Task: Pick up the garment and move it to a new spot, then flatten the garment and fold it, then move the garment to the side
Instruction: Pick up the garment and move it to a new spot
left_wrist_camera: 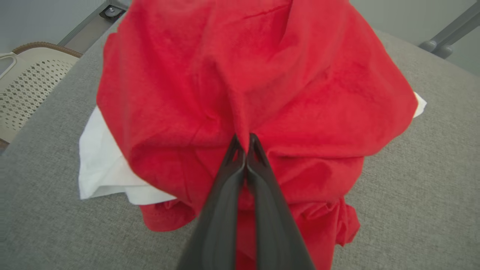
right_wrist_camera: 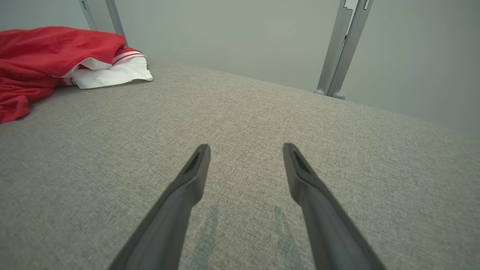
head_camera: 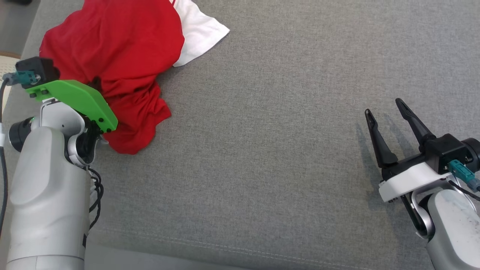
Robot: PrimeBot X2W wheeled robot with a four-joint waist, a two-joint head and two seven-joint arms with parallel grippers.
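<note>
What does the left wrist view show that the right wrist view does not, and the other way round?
Left wrist view: the left pincer, shut on a fold of the crumpled red and white cloth garment, and a cream perforated plastic chair. Right wrist view: the open right pincer, and thin red stripes on the garment's white part. Both: the garment on the grey woven fabric surface.

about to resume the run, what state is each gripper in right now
Left gripper: shut, pinching a fold of the red garment.
Right gripper: open, holding nothing.
</note>
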